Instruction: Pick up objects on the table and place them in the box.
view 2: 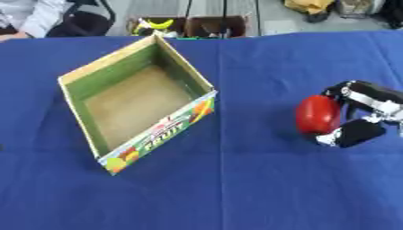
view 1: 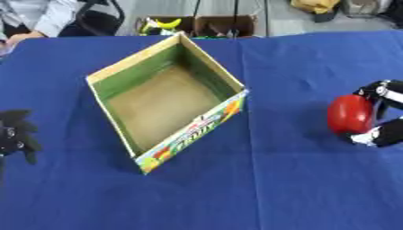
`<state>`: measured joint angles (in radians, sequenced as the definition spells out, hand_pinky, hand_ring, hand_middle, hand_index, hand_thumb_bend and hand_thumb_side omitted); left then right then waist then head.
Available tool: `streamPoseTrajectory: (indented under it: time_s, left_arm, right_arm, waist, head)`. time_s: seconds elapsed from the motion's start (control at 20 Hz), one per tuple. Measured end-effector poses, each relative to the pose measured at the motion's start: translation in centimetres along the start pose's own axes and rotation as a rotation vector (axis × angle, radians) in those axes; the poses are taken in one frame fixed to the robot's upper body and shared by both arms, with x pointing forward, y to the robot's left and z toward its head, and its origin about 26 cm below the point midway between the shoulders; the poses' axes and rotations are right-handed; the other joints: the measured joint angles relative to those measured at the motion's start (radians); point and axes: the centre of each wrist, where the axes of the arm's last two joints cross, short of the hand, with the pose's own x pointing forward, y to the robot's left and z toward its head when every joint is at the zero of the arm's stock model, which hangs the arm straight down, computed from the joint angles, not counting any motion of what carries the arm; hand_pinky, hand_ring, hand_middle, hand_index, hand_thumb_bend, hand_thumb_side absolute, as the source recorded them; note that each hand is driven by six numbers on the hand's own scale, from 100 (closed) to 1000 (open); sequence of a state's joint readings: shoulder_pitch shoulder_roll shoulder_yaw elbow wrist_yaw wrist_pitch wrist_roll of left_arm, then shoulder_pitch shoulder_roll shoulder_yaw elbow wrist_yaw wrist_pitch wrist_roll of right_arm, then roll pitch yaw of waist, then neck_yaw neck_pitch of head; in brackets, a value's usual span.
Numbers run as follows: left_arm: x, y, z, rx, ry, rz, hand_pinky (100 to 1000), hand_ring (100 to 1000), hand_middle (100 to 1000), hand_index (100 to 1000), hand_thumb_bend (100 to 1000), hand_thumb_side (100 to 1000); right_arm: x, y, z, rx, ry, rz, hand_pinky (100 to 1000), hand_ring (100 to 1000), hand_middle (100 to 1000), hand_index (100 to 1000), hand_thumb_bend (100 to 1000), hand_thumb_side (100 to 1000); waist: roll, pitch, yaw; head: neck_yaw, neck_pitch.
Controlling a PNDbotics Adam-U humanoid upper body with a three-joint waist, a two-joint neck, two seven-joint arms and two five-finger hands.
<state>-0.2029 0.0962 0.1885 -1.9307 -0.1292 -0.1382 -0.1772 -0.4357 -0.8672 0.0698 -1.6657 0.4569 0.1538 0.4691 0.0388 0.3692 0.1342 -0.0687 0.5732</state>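
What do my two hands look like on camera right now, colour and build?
The right hand is black with silver-white segments on its fingers and along the wrist. The left hand at the left edge is all black, with spidery fingers and small pale dots. No cables or markings are visible.

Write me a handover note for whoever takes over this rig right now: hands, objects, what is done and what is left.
Right hand: fingers and thumb curled round the red object, at the table's right side, down near the blue tablecloth.
Left hand: idle at the left edge, fingers relaxed, holding nothing.
Box: open, askew at centre-left, nothing visible inside.
Done: red object gripped.
Left: carry it leftward over the box and release it inside.
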Motion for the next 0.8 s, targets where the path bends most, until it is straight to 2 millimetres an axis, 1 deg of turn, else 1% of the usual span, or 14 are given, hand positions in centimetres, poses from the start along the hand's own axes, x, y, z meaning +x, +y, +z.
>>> streamPoseTrajectory:
  time_s: [0.2,0.4,0.8]
  left_arm:
    - [0.0,0.0,0.0,0.0,0.0,0.0,269,414,505,733,100,917]
    - [0.0,0.0,0.0,0.0,0.0,0.001,269,414,505,733,100,918]
    - [0.0,0.0,0.0,-0.002,0.002,0.005,270,413,505,732,100,916]
  right_arm:
    - [0.8,-1.2,0.1,-0.067,-0.02,-0.002,515,610,540,591,100,355]
    - [2.0,-2.9,0.3,-0.135,-0.056,0.021,510,602,538,587,100,376]
    - [5.8,-7.0,0.7,-0.254,-0.165,0.083,512,601,535,582,100,380]
  waist:
    - [0.0,0.0,0.0]
    - [-0.002,0.0,0.001]
    - [-0.007,-0.01,0.009]
  head:
    - [0.0,0.0]
    - [0.0,0.0]
    - [-0.006,0.0]
